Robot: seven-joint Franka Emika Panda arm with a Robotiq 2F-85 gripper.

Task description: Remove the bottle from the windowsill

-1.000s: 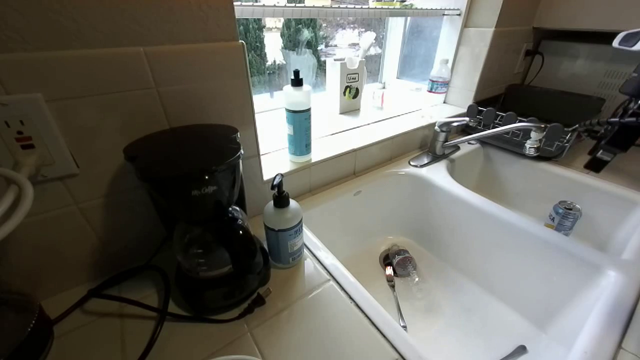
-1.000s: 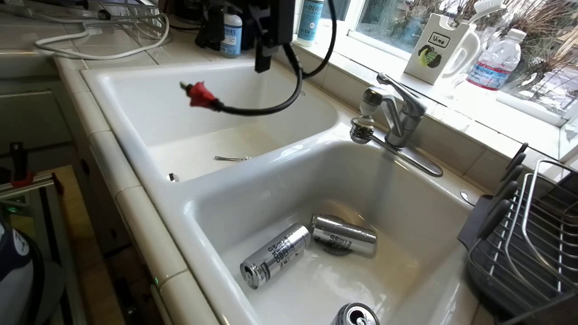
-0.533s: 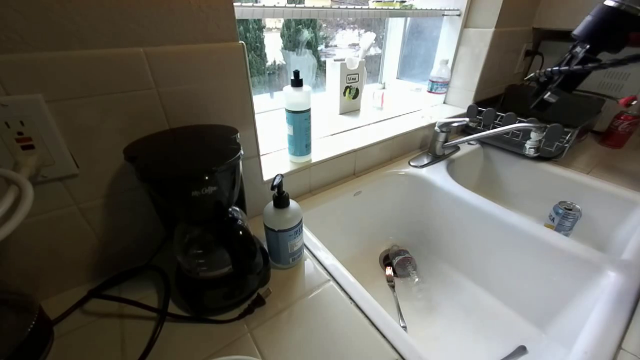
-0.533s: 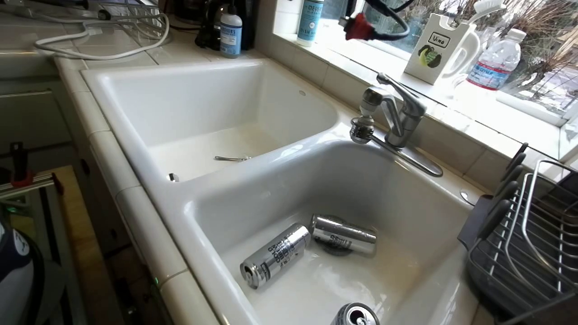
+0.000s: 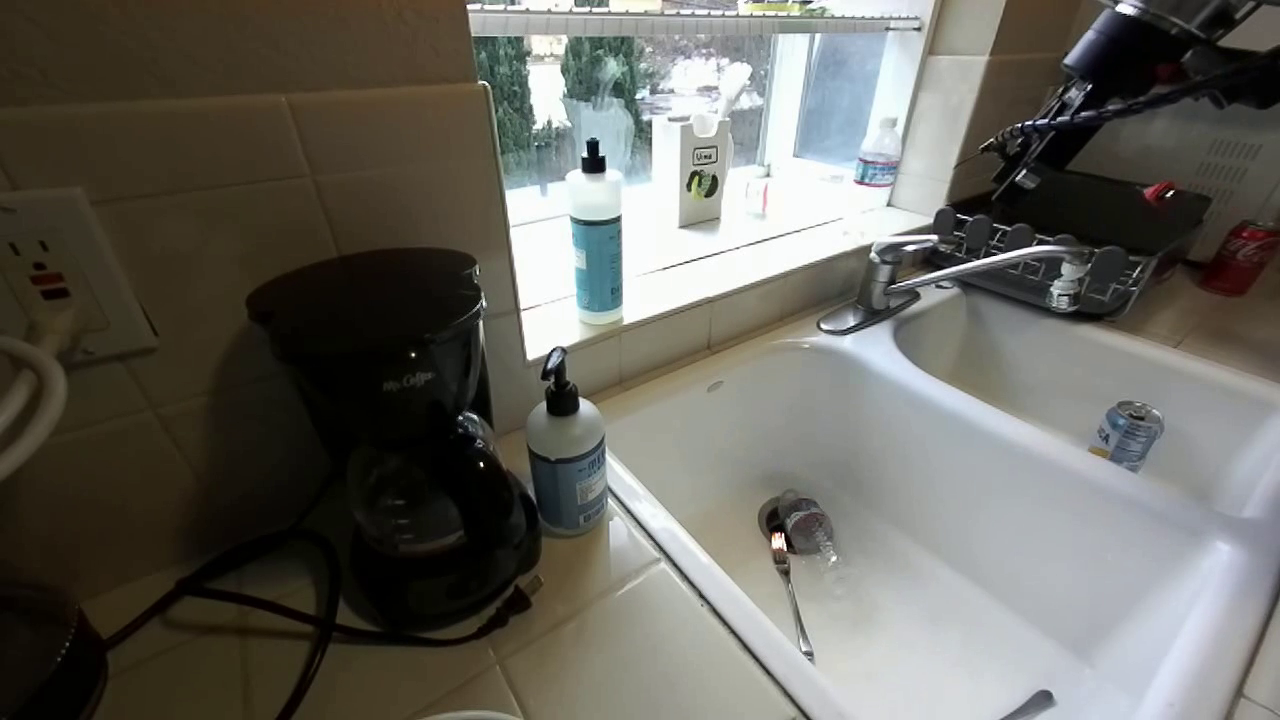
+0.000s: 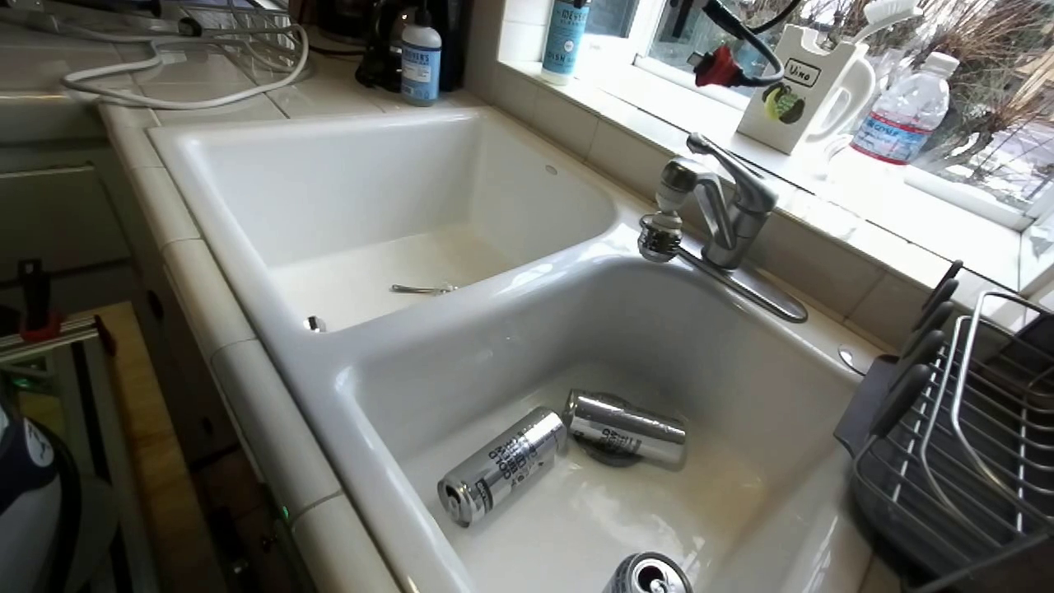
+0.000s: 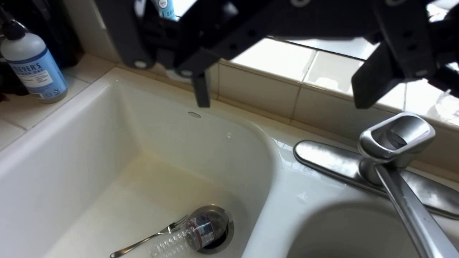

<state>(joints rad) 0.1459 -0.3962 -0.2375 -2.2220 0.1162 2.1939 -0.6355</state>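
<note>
Below a bright window (image 5: 690, 80), the pale windowsill (image 5: 690, 283) runs behind the white double-basin sink (image 5: 960, 395). At the windowsill's left end, near the Meyer's pump bottle (image 5: 567, 485) on the tiled counter (image 5: 640, 640), the tall teal soap bottle (image 5: 597, 255) stands upright. Well to its right, the gripper (image 7: 283, 98) hangs with jaws spread wide.
</note>
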